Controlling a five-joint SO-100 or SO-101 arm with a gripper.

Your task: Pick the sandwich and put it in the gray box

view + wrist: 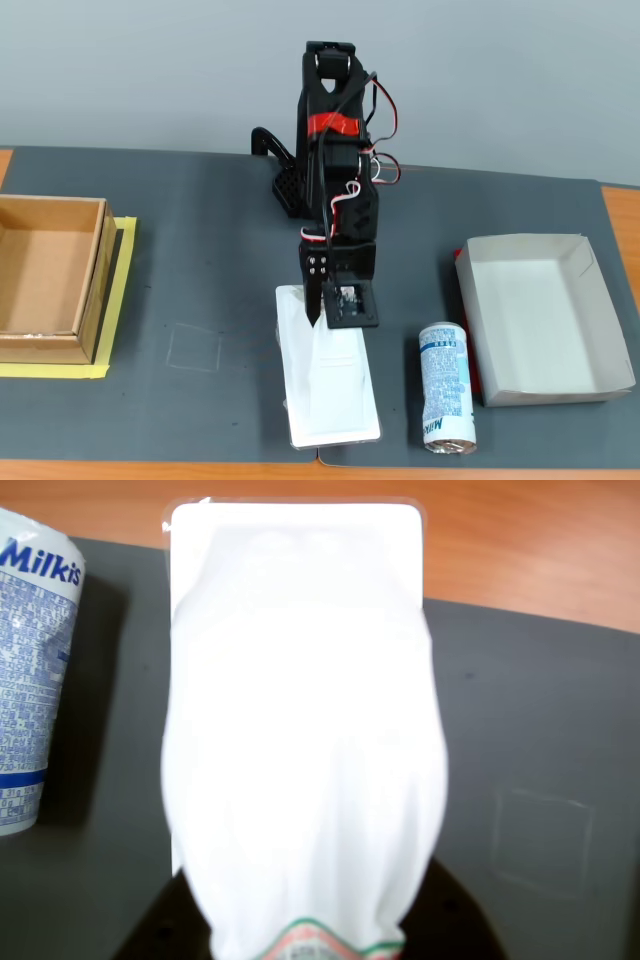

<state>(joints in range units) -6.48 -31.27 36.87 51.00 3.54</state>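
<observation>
Your gripper holds the flat, glossy white plastic-wrapped sandwich; the jaws are closed on it. The cylindrical white-and-blue can reads "Milkis".

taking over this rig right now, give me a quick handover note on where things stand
End effector: over the near end of the sandwich; it has closed on it.
Sandwich: held in the gripper above the dark mat, left of the Milkis can in the fixed view.
Gray box: empty, right of the can.
Brown box: far left, not involved.
Done: approach, grasp, lift. Left: carry over the can, drop into the gray box.
</observation>
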